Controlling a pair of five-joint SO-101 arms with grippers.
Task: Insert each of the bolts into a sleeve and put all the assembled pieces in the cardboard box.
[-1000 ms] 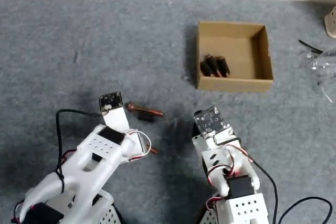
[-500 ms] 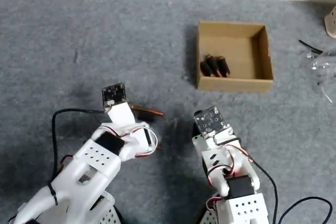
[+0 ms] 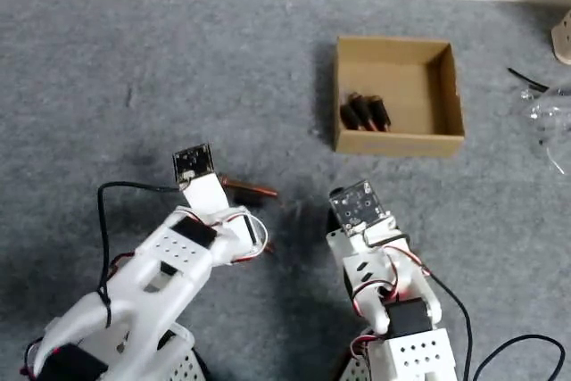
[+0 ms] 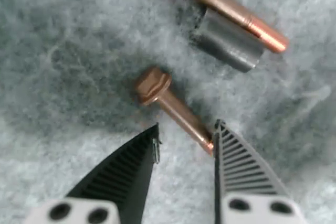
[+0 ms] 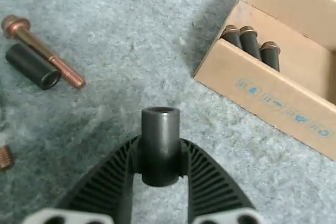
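Bolts, two of them, lie loose on the grey carpet (image 3: pixel 89 60), both copper-coloured with flanged hex heads. The nearer bolt (image 4: pixel 170 103) has its threaded end between the tips of my left gripper (image 4: pixel 185 129), which stands partly open, one tip just beside the thread. The second bolt (image 4: pixel 220 6) lies against a loose dark sleeve (image 4: pixel 228 40). My right gripper (image 5: pixel 160 150) is clamped on another dark sleeve (image 5: pixel 159 129), its bore facing outward. Three assembled pieces (image 3: pixel 364 113) lie side by side in the cardboard box (image 3: pixel 397 143).
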